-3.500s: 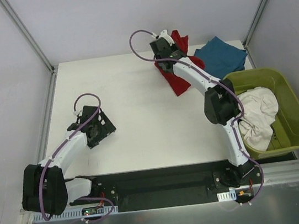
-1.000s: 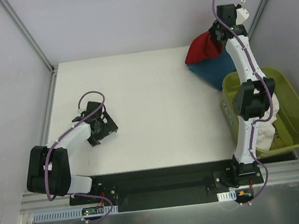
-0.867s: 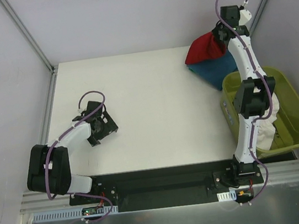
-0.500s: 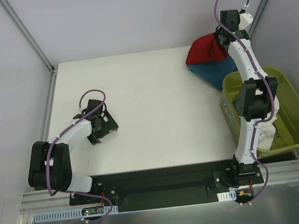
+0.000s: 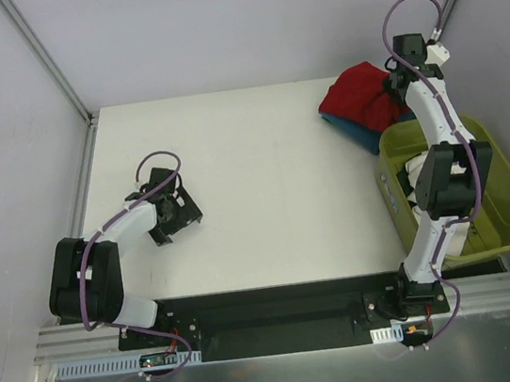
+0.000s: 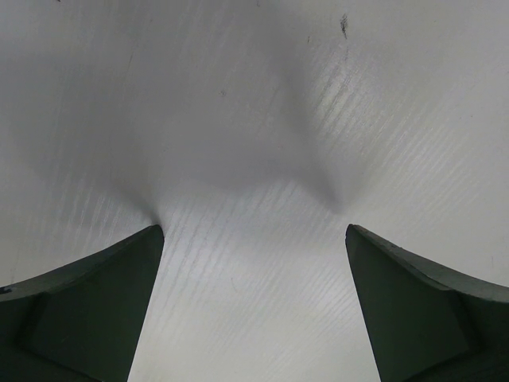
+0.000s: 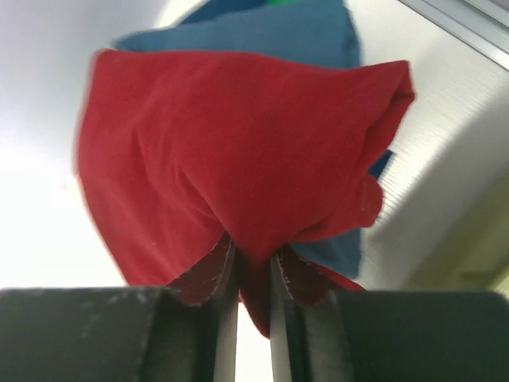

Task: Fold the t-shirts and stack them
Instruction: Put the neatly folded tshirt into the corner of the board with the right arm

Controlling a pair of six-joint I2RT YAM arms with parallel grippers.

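Your right gripper (image 7: 246,274) is clamped on a fold of the red t-shirt (image 7: 238,151). The shirt spreads out just ahead of its fingers and lies over the teal-blue t-shirt (image 7: 270,32) beyond. Your left gripper (image 6: 253,235) has its fingers spread wide, gripping nothing, with the white table (image 6: 254,95) close beneath them.

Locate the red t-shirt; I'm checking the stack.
The red t-shirt sits at the table's far right corner in the top view, over the teal-blue t-shirt, pinched by the right gripper.
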